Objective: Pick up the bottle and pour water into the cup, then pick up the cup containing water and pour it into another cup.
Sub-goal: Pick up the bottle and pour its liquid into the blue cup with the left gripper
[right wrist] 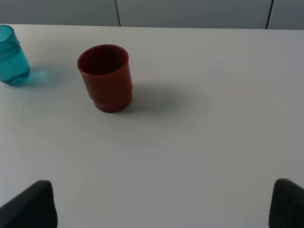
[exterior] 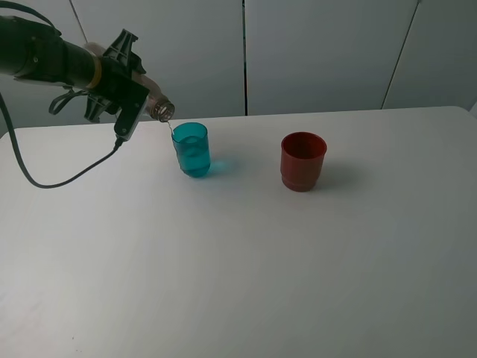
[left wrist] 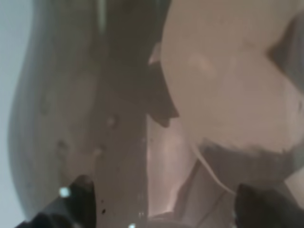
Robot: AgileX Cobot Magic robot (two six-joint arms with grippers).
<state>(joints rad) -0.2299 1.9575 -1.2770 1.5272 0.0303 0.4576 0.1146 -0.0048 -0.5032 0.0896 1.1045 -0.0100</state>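
Observation:
My left gripper (exterior: pixel 128 95) is shut on the bottle (exterior: pixel 159 109) and holds it tipped, mouth down, just above and left of the teal cup (exterior: pixel 191 149). A thin stream runs from the neck to the cup's rim, and the cup holds water. In the left wrist view the tinted bottle (left wrist: pixel 95 118) fills the picture between the dark fingertips (left wrist: pixel 80 199). The red cup (exterior: pixel 302 161) stands upright and empty to the right of the teal one. My right gripper (right wrist: pixel 161 204) is open and low over the table, short of the red cup (right wrist: pixel 105 76), with the teal cup (right wrist: pixel 12 56) farther off.
Both cups stand on a white table (exterior: pixel 238 261). A black cable (exterior: pixel 67 175) hangs from the left arm and loops over the table's left part. White wall panels rise behind the table's far edge.

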